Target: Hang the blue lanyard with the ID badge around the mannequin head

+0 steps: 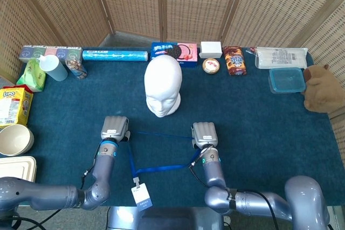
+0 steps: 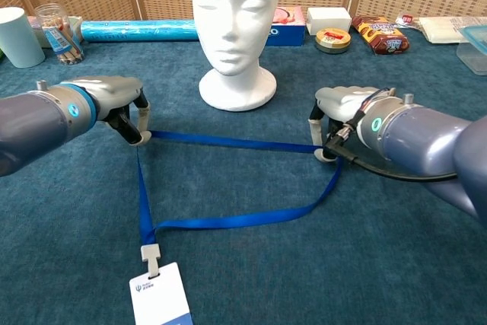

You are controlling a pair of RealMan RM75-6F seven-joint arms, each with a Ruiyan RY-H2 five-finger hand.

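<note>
Chest view — two hands, left hand (image 2: 114,104) and right hand (image 2: 342,112), each pinching one lanyard (image 2: 236,142).

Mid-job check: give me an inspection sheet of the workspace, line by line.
Surface: table with dark blue cloth, flat.
Job's things: blue lanyard lies in an open loop on the cloth, far strand taut between both hands; ID badge flat at the near edge; mannequin head upright behind the loop, nothing around it yet.
Clutter: snack boxes, foil roll, cup, blue container, plush toy, bowl along the edges.
Hands: left hand pinches the lanyard's left corner; right hand pinches its right corner.
Cables: black cable along the right wrist.
Surroundings: woven folding screens behind.
</note>
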